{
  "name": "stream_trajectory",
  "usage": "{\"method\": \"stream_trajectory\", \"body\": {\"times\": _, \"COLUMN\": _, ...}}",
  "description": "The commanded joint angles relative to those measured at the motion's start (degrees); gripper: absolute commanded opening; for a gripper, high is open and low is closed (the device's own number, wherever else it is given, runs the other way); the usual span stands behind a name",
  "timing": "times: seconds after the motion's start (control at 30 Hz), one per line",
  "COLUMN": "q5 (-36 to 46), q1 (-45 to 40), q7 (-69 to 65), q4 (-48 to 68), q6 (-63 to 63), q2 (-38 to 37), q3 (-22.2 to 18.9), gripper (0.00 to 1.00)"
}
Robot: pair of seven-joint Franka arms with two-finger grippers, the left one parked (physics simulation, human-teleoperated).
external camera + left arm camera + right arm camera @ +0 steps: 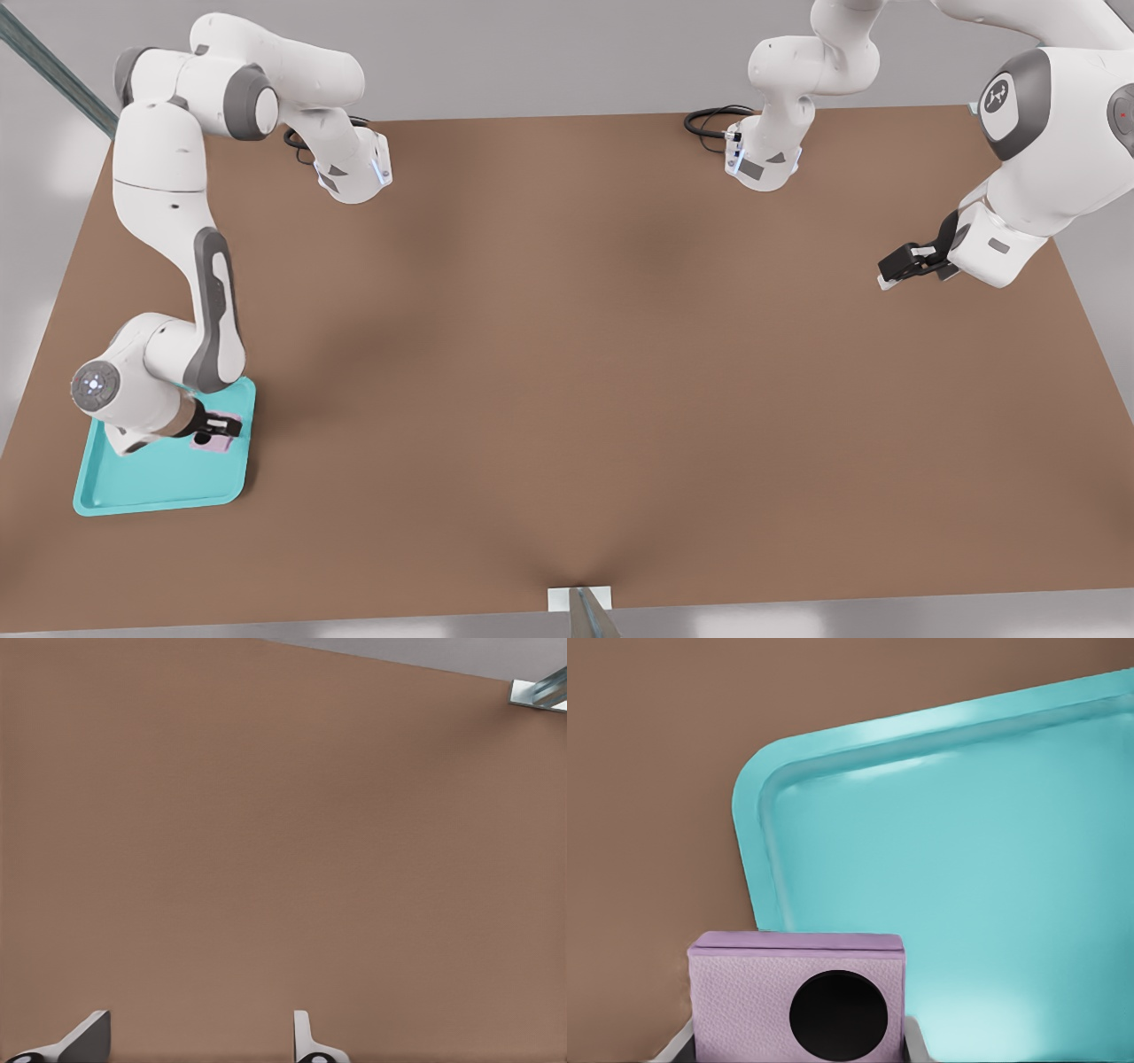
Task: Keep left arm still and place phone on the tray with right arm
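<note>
One brown desk (567,354) fills the scene, grey room beyond its edges. At the front view's left, the right arm (164,221) bends down over the one turquoise tray (151,483), which lies flat near the desk's corner. Its gripper (217,430) is pinched on the single pale pink phone (797,1001), fingers hugging both sides. The phone sits over the tray's far corner by the rim, one black lens showing.

One tray (151,487), one phone (217,439) on it — clamped, it seems, by the gripper (215,431) above the tray's corner — and one table (567,372) beneath the tray.
</note>
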Motion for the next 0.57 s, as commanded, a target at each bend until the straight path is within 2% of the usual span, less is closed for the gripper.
{"method": "stream_trajectory", "body": {"times": 0.0, "q5": 6.0, "q1": -0.4, "q7": -30.7, "q4": 0.6, "q6": -1.4, "q2": 0.6, "q3": -1.5, "gripper": 1.00}}
{"method": "stream_trajectory", "body": {"times": 0.1, "q5": 6.1, "q1": 0.3, "q7": -30.2, "q4": 2.8, "q6": -1.5, "q2": 0.3, "q3": 0.0, "gripper": 1.00}}
{"method": "stream_trajectory", "body": {"times": 0.17, "q5": 4.9, "q1": -0.7, "q7": -23.6, "q4": 2.9, "q6": -6.9, "q2": -7.8, "q3": 3.1, "gripper": 1.00}}
{"method": "stream_trajectory", "body": {"times": 0.2, "q5": 0.5, "q1": -1.2, "q7": -16.1, "q4": 2.9, "q6": -10.7, "q2": -14.3, "q3": 6.1, "gripper": 1.00}}
{"method": "stream_trajectory", "body": {"times": 0.27, "q5": -6.7, "q1": -1.9, "q7": 0.9, "q4": 2.9, "q6": -20.0, "q2": -25.7, "q3": 14.7, "gripper": 1.00}}
{"method": "stream_trajectory", "body": {"times": 0.3, "q5": -7.5, "q1": -1.9, "q7": 2.7, "q4": 1.6, "q6": -22.5, "q2": -28.8, "q3": 17.1, "gripper": 1.00}}
{"method": "stream_trajectory", "body": {"times": 0.33, "q5": -7.5, "q1": -1.5, "q7": 2.7, "q4": -5.9, "q6": -21.9, "q2": -33.6, "q3": 16.9, "gripper": 1.00}}
{"method": "stream_trajectory", "body": {"times": 0.37, "q5": -7.6, "q1": -0.1, "q7": 2.8, "q4": -6.8, "q6": -22.4, "q2": -34.2, "q3": 16.9, "gripper": 1.00}}
{"method": "stream_trajectory", "body": {"times": 0.43, "q5": -8.0, "q1": 2.2, "q7": 5.5, "q4": 3.6, "q6": -29.0, "q2": -27.5, "q3": 16.4, "gripper": 1.00}}
{"method": "stream_trajectory", "body": {"times": 0.53, "q5": -8.9, "q1": 2.4, "q7": 8.0, "q4": 3.5, "q6": -29.4, "q2": -27.7, "q3": 16.8, "gripper": 1.00}}
